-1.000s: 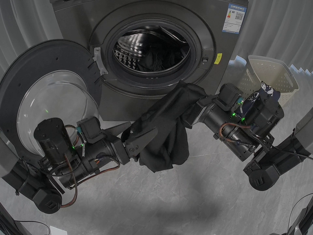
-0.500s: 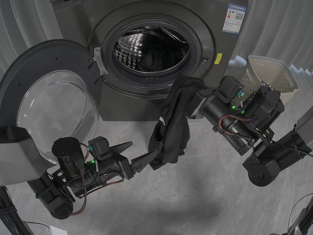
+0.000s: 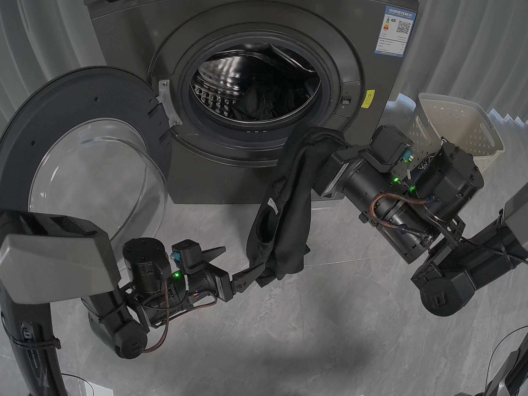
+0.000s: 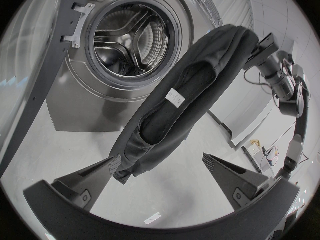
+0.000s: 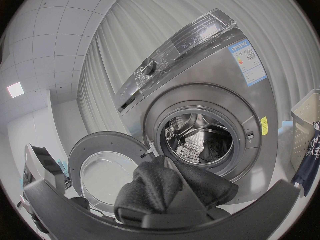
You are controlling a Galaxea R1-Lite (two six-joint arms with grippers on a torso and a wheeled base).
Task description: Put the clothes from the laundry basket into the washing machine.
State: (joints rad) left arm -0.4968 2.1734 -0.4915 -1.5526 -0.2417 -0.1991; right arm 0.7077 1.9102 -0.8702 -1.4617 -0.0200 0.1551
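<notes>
your right gripper [image 5: 169, 166] is clamped on a black garment [image 3: 286, 210] hanging before the open washer [image 3: 374, 56]; your left gripper [image 4: 161, 160], fingers spread, sits low beside its hem

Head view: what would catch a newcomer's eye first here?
A black garment hangs from the right gripper in front of the open washing machine. The open left gripper sits by its lower hem, and the round door stands swung wide on the robot's left.
</notes>
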